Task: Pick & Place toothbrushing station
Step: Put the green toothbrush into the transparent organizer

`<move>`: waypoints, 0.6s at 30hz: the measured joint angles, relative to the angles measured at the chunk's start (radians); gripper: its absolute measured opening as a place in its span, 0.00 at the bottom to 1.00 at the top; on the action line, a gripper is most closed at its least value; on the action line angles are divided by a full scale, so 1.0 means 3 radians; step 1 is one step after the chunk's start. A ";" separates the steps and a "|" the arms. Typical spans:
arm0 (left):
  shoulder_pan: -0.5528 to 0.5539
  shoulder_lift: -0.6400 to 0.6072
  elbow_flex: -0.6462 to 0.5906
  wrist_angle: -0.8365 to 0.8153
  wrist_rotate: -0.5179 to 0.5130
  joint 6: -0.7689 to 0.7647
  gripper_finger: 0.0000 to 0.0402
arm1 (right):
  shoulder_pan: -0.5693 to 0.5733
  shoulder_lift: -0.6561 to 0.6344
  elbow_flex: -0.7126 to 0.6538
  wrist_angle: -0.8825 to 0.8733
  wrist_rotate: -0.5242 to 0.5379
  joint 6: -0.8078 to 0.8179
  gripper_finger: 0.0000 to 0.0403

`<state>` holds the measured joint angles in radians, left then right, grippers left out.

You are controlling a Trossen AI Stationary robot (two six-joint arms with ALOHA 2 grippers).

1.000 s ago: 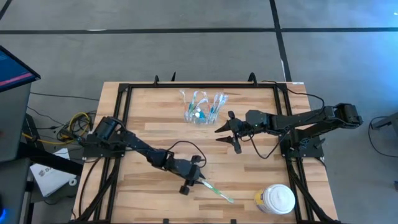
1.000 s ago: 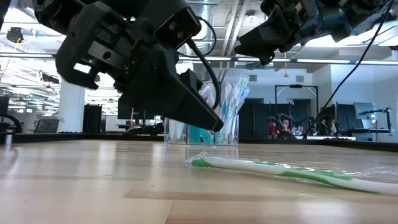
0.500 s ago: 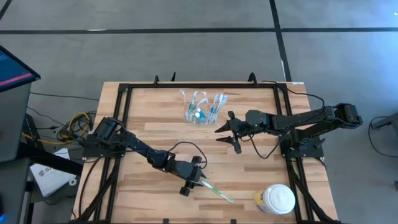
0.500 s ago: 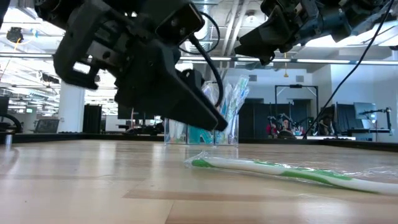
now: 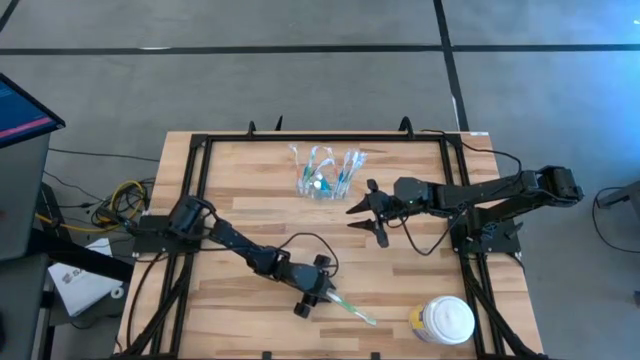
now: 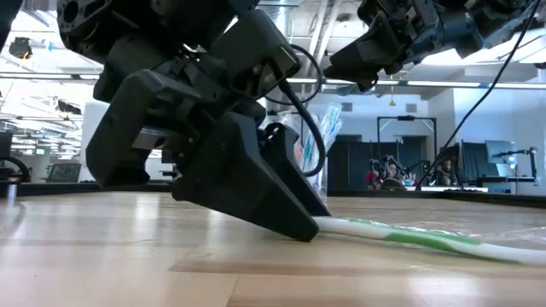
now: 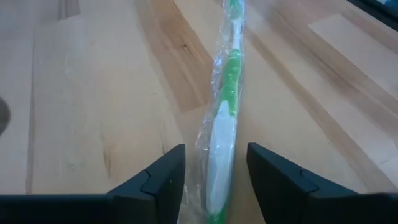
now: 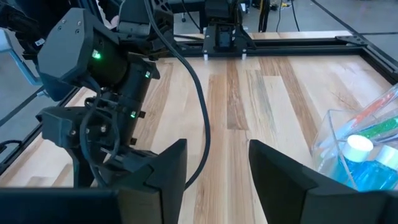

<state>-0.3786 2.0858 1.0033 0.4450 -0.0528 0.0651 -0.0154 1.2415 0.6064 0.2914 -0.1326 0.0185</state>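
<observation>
Your left tool (image 5: 318, 298) has just dropped from above the green toothbrush (image 7: 222, 124) to the desk (image 5: 250, 200), its fingers apart on either side of the wrapped handle. The brush lies flat near the desk's near edge, not yet gripped, so closing looks like the next step. The clear holder (image 5: 325, 172) waits at the far side; your right tool (image 5: 362, 212) hovers open just beside it.

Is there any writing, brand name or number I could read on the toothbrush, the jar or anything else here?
None can be read.
Green toothbrush in its clear wrapper: no print shows.
White jar: a yellow patch on its side, too small to read.
Clear holder with brushes and tube: no readable label.
Papers on the floor by the table: dark marks, too blurred to read.
</observation>
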 joint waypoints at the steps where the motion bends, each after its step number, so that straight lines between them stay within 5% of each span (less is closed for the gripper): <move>1: 0.0000 0.0000 0.0003 -0.0008 -0.0004 0.0005 0.41 | 0.0000 0.0000 0.0000 -0.0009 0.0000 0.0000 0.41; 18: 0.0011 -0.0026 0.0003 -0.0288 0.0017 -0.0059 0.12 | 0.0000 0.0000 0.0000 -0.0025 0.0000 -0.0001 0.40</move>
<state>-0.3752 2.0781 1.0043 0.3587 -0.0478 0.0475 -0.0154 1.2415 0.6064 0.2839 -0.1326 0.0181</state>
